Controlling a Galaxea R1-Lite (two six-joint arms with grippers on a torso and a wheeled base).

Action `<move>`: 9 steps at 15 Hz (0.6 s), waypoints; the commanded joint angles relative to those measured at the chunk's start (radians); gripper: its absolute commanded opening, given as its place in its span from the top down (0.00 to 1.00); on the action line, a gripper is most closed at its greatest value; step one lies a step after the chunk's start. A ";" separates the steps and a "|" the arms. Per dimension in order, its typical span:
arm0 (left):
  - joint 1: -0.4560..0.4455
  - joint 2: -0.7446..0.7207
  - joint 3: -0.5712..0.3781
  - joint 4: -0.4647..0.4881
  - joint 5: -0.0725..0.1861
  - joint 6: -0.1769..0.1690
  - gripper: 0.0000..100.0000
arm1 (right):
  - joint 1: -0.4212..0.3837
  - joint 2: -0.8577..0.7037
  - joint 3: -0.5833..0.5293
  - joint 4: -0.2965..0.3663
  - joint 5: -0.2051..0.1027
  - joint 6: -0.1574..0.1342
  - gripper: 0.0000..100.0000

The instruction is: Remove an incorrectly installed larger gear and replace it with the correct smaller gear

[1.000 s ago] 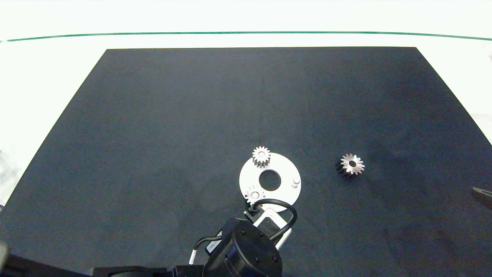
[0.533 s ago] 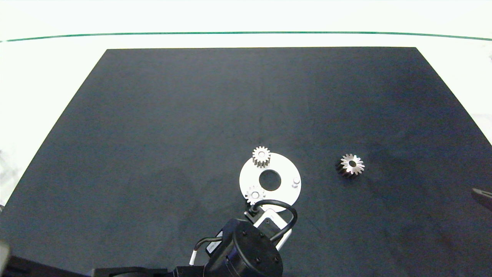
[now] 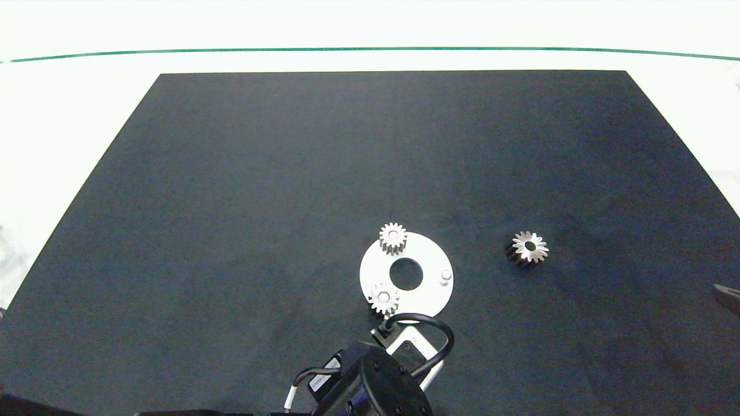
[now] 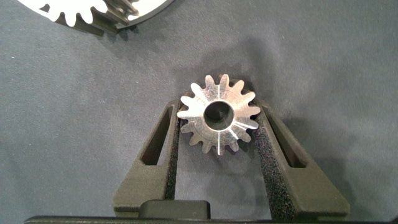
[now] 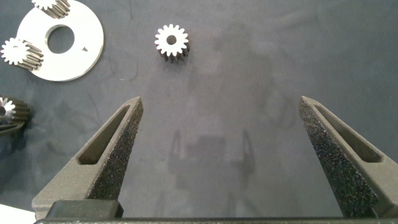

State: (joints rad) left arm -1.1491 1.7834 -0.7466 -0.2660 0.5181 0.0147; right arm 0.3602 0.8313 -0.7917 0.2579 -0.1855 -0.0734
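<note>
In the left wrist view my left gripper (image 4: 217, 107) is shut on a smaller gear (image 4: 219, 116), its pads pressed against the blunt teeth on both sides, just short of the white disc plate (image 4: 152, 7). From above, the left wrist (image 3: 376, 378) hides that gear. The plate (image 3: 425, 294) carries two more small gears (image 3: 393, 236) (image 3: 384, 299) and one bare peg (image 3: 445, 275). The larger gear (image 3: 529, 247), with pointed teeth and a dark body, stands on the mat to the plate's right and also shows in the right wrist view (image 5: 171, 42). My right gripper (image 5: 224, 155) hangs open and holds nothing.
A black mat (image 3: 260, 202) covers the table, with a white surface around it and a green line (image 3: 370, 49) at the back. Only a tip of the right gripper (image 3: 727, 296) shows at the right edge.
The left arm has drawn back toward the near edge, uncovering the plate's near gear. The right gripper and the larger gear have stayed put.
</note>
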 commanded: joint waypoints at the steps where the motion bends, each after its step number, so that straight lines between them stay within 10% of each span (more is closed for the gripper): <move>1: 0.005 -0.010 -0.027 0.030 0.003 0.001 0.78 | 0.000 -0.001 0.000 0.001 0.000 0.000 0.00; 9: 0.002 -0.022 -0.120 0.129 0.003 0.001 0.78 | 0.000 -0.004 0.000 0.001 0.008 0.000 0.00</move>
State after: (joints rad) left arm -1.1449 1.7723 -0.8523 -0.1345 0.5177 0.0153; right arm 0.3602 0.8270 -0.7917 0.2577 -0.1768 -0.0730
